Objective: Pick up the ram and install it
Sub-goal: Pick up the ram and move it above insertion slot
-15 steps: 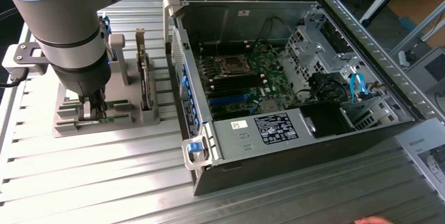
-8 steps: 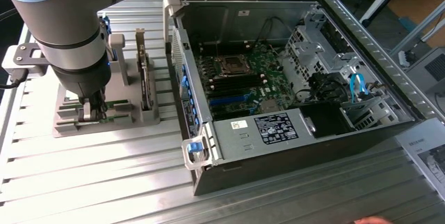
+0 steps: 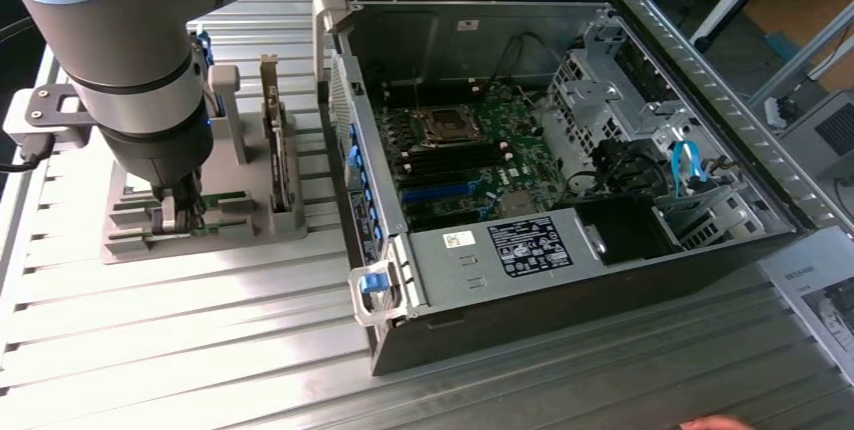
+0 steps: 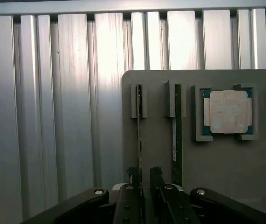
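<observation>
Ram: thin green board, edge-on, upright in grey holder slot. Gripper slightly open, straddling it.

Ribbed aluminium tabletop, bright glare, metal struts beyond

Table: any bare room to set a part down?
Free: the table strip below the holder and case in the exterior view, up to the paper at its right. Crowded: the holder, where the pincer straddles the ram; the holder-to-case gap is narrow.
</observation>
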Controlling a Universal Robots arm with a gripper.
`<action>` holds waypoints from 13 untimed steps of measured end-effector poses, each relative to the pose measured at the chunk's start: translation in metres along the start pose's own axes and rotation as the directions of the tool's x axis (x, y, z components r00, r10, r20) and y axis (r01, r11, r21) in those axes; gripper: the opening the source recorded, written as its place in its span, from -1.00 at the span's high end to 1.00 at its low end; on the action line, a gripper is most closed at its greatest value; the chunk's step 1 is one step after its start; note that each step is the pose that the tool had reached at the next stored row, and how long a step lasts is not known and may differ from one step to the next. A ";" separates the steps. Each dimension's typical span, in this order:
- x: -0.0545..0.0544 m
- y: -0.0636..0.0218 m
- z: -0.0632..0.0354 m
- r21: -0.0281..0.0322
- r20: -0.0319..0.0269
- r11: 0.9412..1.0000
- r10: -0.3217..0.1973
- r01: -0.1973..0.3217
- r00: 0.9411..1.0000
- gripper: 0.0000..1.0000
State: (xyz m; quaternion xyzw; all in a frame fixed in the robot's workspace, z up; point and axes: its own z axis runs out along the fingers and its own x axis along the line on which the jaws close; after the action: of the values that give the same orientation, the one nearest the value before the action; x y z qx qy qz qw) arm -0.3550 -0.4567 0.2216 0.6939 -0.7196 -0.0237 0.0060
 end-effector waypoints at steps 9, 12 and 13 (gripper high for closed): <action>0.000 -0.0004 0.0005 0.000 -0.001 1.000 -0.016 0.016 1.000 0.52; 0.000 -0.0004 0.0030 0.000 -0.001 1.000 -0.016 0.016 1.000 0.52; 0.000 -0.0005 0.0039 0.000 -0.001 1.000 -0.016 0.016 1.000 0.52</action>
State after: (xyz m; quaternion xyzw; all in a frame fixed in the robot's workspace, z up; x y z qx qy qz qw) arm -0.3547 -0.4568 0.2177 0.6998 -0.7140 -0.0236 0.0062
